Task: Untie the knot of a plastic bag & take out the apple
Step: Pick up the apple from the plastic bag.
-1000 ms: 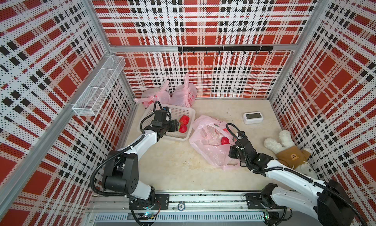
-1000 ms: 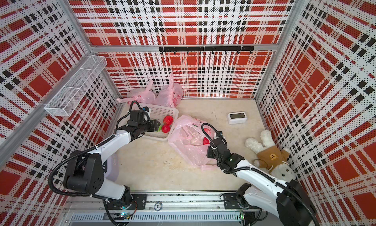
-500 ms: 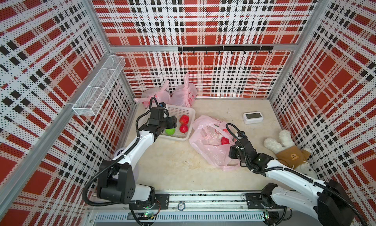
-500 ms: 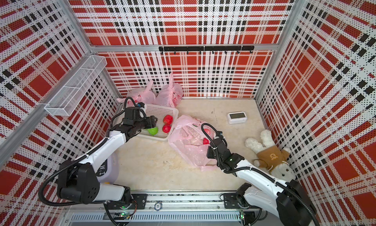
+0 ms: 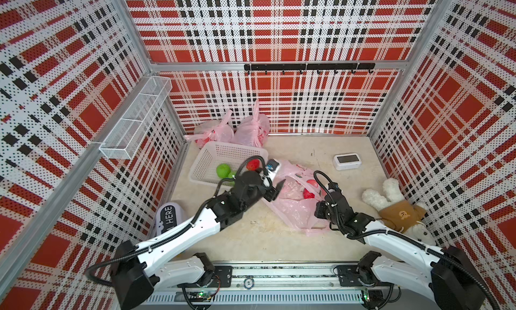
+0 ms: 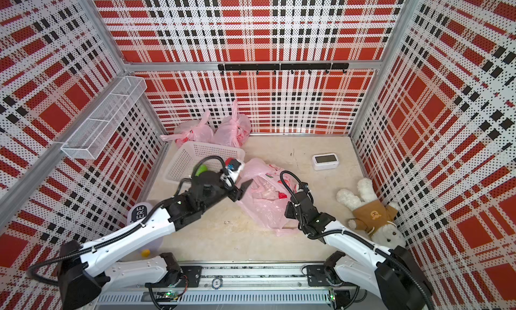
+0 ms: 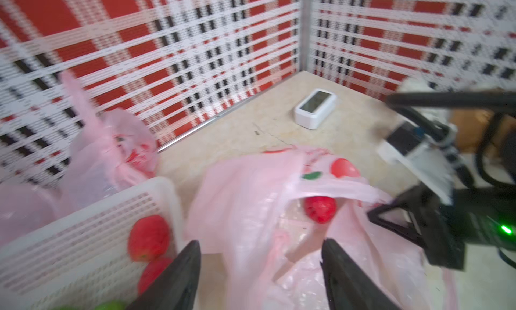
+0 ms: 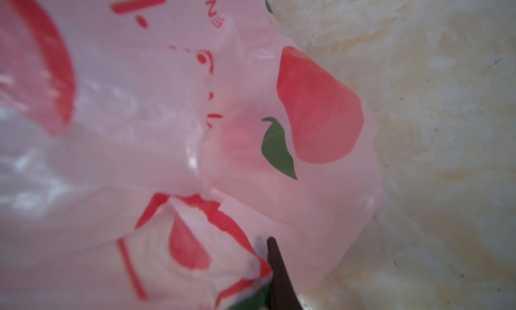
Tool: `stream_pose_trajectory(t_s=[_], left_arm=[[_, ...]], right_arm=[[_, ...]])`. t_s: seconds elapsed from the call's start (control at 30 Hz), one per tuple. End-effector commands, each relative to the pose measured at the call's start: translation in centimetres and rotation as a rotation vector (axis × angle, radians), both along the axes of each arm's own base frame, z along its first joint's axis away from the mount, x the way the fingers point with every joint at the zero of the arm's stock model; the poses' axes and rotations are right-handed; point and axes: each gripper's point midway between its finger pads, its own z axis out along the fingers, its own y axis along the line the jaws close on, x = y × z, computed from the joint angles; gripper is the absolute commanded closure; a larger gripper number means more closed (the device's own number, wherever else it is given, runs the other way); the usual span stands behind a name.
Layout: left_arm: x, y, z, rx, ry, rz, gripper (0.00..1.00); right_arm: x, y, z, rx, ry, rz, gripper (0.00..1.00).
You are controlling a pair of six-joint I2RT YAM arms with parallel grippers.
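The big pink bag (image 5: 293,211) lies crumpled in the middle of the tan table (image 5: 251,238). It is thin, soft, see-through plastic with red prints. Its knot looks undone and its mouth gapes open, so I think that part is finished. The white basket (image 5: 206,155), hard plastic full of little holes, sits just upper left of the bag and holds round fruit. The right gripper (image 5: 319,208) pinches tight on the bag's edge. The left gripper (image 7: 261,241) is spread wide and empty near the mouth. The round, shiny red apple (image 7: 319,209) sits inside the bag, not yet taken out.
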Motion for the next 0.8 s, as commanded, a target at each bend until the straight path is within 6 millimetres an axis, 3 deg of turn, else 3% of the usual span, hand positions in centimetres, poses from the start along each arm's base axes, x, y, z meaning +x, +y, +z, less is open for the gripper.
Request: stream_pose_trajectory(t_s=[0.0,0.1,0.2,0.4,0.53,0.77], left_arm=[[-1.7,-3.8,-3.0,0.034,-0.066,-0.043,0.31],[-3.8,-7.6,-5.8,0.028,-0.043,-0.121,0.32],[-4.0,-10.2,-8.4,0.042,0.017,-0.148,0.34],[-0.4,-11.3,-11.9,-0.103,0.192,-0.111,0.37],[1.8,-11.6,-14.2,-0.094,0.243,-0.075,0.38],[4.0,-13.1,-15.6,-0.12,0.288,-0.069,0.3]], right_arm=[[0.7,0.7,0.1,0.104,0.004,-0.011,1.0],[0.6,0.9,-0.2,0.112,0.014,0.002,1.0],[0.4,0.8,0.0,0.108,0.016,0.006,1.0],[-0.1,0.9,0.8,0.127,0.001,0.035,1.0],[-0.5,1.8,1.1,0.168,0.007,0.079,1.0],[-0.7,1.4,2.4,0.179,-0.013,0.069,1.0]])
